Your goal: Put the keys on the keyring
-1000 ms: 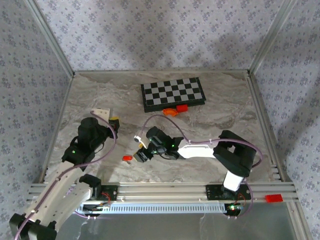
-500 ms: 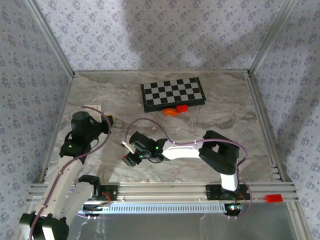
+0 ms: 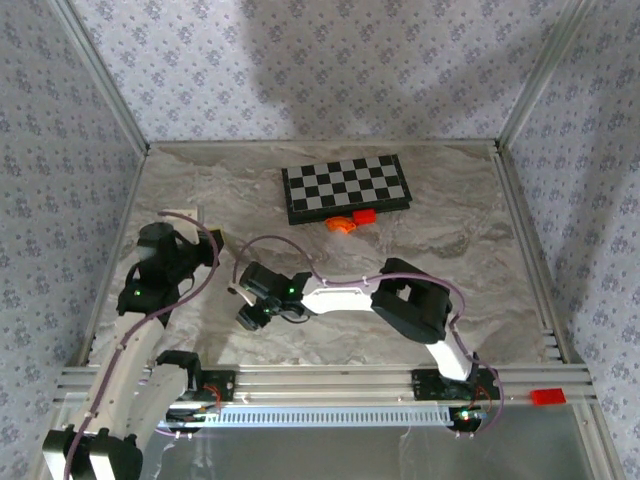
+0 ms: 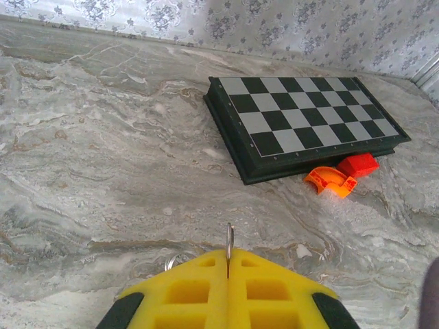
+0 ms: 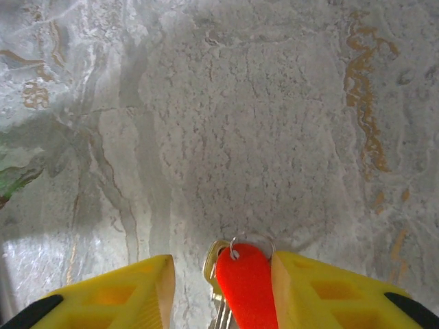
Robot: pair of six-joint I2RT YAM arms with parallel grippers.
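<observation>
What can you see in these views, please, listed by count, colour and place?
chessboard: one, black and pale squares, far middle of the table.
orange curved piece: one, orange, just in front of the chessboard's near edge.
red block: one, red, beside the orange curved piece, by the chessboard.
key: one, red head, on the table near its front, left of centre.
keyring: one, silvery, seen edge-on at the near left.
red piece: one, red, on the near frame rail, right end.
left gripper: one, yellow fingers, shut on the keyring.
right gripper: one, yellow fingers, open, one finger on each side of the key.
</observation>
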